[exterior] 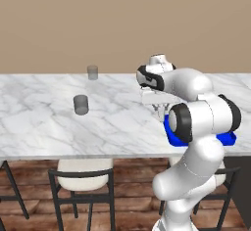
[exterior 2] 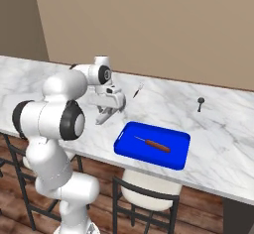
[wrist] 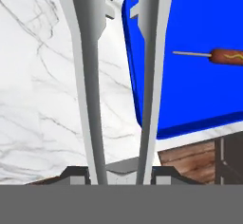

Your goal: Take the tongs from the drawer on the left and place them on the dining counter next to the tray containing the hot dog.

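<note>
1. The robot's two-finger gripper (wrist: 121, 171) stands closed on the slim silvery-grey metal tongs (wrist: 95, 76), whose two long narrow arms run straight out from the jaws, scalloped tips at the far end, in the hand view.
2. Below the tongs lies the long white marble dining counter (wrist: 52, 99); the held tool hangs above its near edge, apparently not yet resting on it.
3. Just beside the tongs, on one side, sits the flat bright blue rectangular tray (wrist: 190, 90); one tong arm crosses over the tray's rounded corner while the other lies over bare marble.
4. On the tray rests the small reddish-orange hot dog (wrist: 228, 57) on its thin stick, its long axis roughly across that of the tongs.
5. Judged from this, the coming release calls for a slight shift away from the tray, so both arms land on marble alongside its edge.
6. Farther off, two grey cups (exterior: 81, 104) stand well apart from the tray.
</note>
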